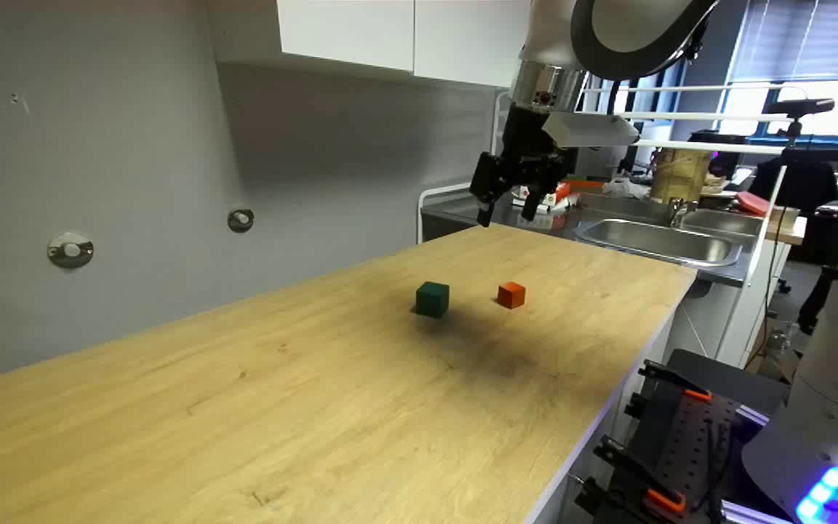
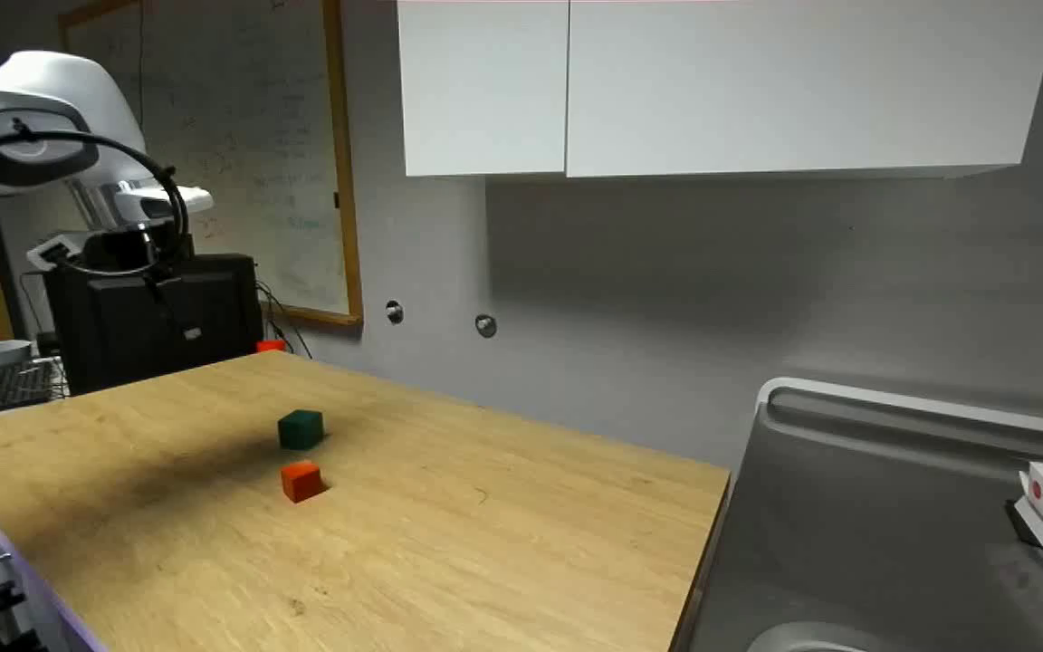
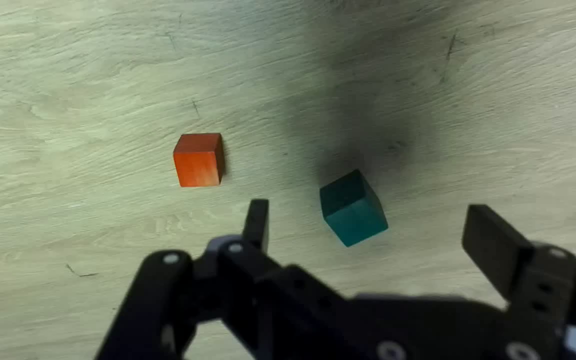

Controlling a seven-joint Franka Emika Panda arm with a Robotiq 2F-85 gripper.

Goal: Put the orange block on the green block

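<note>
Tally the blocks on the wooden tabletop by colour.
Orange block: 1
Green block: 1
Total: 2

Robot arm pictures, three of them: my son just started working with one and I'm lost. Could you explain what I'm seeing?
The machine is a single robot arm ending in a gripper, which works like a pinching hand. Two pictures come from cameras standing away from the arm. The wrist view comes from a camera on its wrist, looking down past the gripper's dark fingers. On the wooden tabletop sit an orange block and a green block, not touching each other. The fingers are spread and hold nothing; the green block only appears between them because it lies below.
</note>
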